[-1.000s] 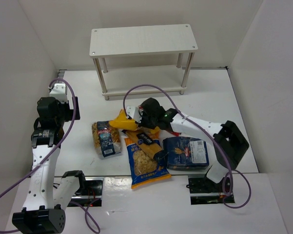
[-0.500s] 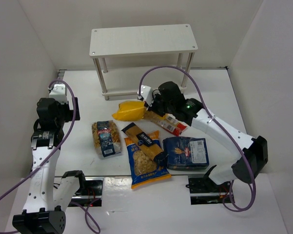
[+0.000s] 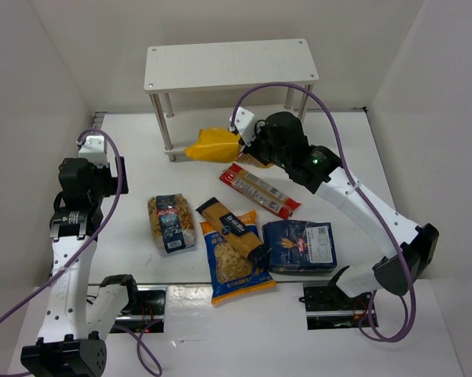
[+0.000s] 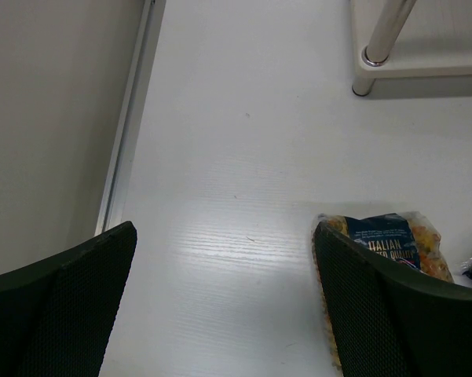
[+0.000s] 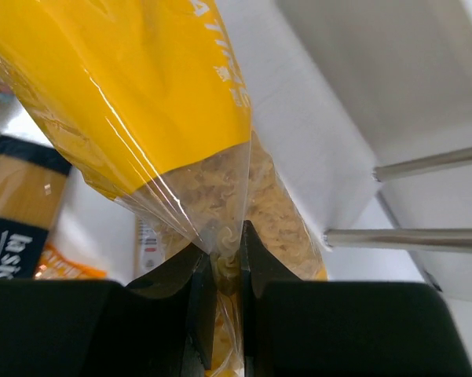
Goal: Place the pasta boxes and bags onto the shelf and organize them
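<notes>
Right gripper has carried the yellow-topped bag up to the shelf; I'm pinching its clear film, light, floppy, slippery; left gripper spread.

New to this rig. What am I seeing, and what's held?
Two robot arms are bolted at the near edge of a white table. The wide picture comes from a fixed camera above and behind them; the other two come from a camera on each wrist. The right end effector is shut on a clear pasta bag with a yellow top, held in front of the white two-tier shelf. The left end effector is open and holds nothing. On the table lie a long red spaghetti packet, a dark blue box, a clear bag with a dark blue label and two yellow-and-blue packs.
</notes>
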### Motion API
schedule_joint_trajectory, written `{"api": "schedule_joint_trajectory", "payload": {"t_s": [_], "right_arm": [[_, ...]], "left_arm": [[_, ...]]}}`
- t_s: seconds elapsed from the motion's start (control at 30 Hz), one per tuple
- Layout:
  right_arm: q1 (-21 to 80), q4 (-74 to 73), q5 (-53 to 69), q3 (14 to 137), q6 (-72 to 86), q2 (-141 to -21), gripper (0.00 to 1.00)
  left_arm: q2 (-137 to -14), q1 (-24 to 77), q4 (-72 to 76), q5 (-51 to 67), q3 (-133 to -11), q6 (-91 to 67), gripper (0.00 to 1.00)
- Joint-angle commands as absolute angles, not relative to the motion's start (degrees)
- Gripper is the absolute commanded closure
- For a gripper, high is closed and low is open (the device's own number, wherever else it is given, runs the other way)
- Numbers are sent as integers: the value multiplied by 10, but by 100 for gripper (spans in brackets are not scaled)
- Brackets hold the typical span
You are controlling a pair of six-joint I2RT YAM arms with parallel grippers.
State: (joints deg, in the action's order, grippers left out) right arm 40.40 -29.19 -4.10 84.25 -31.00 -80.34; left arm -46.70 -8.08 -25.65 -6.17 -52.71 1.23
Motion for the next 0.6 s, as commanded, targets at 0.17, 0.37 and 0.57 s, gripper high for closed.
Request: {"api": "schedule_joint_trajectory", "payload": {"t_s": [0.17,0.37,0.57], "right_arm": [[399,-175,-141,949,-315,-802,100],[399,-215,-134,1059,-308,-817,100],[399,-236,-134,1147,-320,-835,100]], "left_arm": [[-465,-84,-236,-70,-519,11,0],[-460,-90,-230,-70,-519,11,0],[-460,-90,-230,-70,-519,17,0]]}}
